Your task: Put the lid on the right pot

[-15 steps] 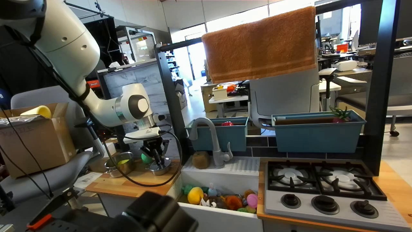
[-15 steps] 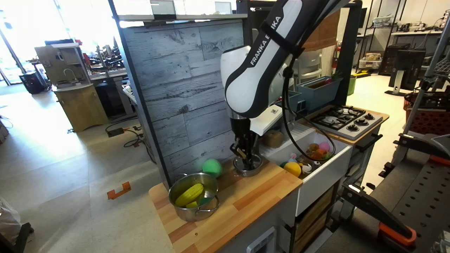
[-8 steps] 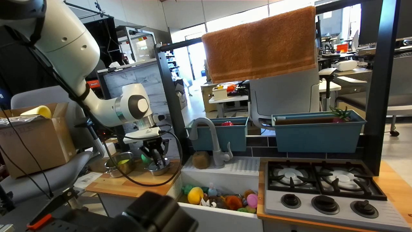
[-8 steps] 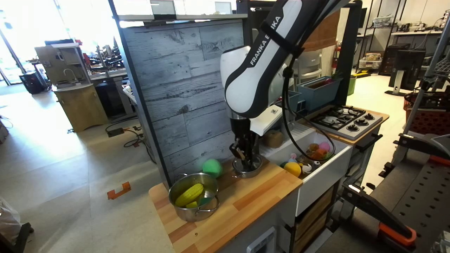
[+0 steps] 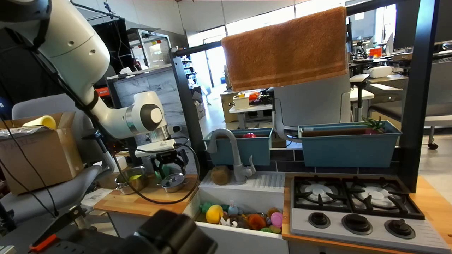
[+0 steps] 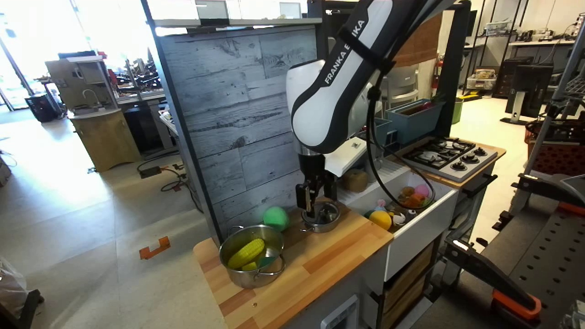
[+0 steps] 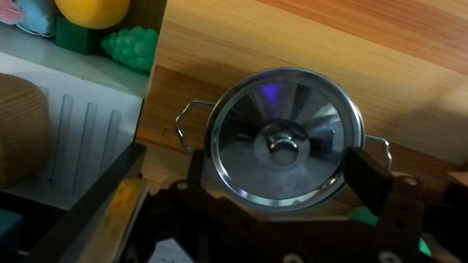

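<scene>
Wrist view: my gripper [image 7: 275, 155] hangs over the lid [image 7: 281, 173], fingers [image 7: 367, 177] spread apart to either side of its knob [image 7: 284, 151]. The lid lies knob-up on the small pot [image 6: 322, 227], though I can't tell whether it seats evenly. In an exterior view, corn [image 6: 247, 254] lies in the larger pot [image 6: 249, 278] nearby.

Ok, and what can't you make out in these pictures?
Inside of the smaller pot: hidden by the lid, wrist view.
Most of the green ball: behind the tool, wrist view.
Rest of the brown wood-grained object: cut off by the left edge, wrist view.
Handwriting on the cardboard box: too faint to read, in an exterior view.
</scene>
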You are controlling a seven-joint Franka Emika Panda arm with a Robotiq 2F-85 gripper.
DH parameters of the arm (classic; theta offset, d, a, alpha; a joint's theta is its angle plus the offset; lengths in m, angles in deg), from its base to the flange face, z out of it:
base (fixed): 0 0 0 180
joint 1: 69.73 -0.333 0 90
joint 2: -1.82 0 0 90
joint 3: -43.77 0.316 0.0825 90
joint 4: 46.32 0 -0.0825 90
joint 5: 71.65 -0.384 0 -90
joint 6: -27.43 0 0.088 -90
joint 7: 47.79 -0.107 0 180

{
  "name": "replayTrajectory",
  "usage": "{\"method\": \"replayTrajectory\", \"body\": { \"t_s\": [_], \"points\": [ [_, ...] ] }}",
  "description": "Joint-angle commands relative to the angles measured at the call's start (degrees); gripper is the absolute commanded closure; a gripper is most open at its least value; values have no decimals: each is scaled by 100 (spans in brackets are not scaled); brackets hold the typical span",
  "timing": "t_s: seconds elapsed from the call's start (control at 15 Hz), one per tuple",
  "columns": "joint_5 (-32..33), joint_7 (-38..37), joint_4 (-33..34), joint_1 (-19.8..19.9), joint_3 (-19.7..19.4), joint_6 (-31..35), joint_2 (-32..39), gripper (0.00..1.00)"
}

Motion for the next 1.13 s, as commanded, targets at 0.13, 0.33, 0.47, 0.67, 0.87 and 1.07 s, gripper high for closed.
{"method": "replayTrajectory", "body": {
  "t_s": [0.13,0.33,0.47,0.67,0.87,1.07],
  "points": [
    [-279,433,-327,326,263,-229,-371,0],
    [-388,395,-226,347,164,-1130,-495,0],
    [-306,320,-86,267,101,-728,-268,0],
    [-303,318,-102,248,101,-705,-249,0],
    [-302,317,-101,237,102,-704,-240,0],
    [-302,317,-101,237,101,-704,-239,0]
  ]
}}
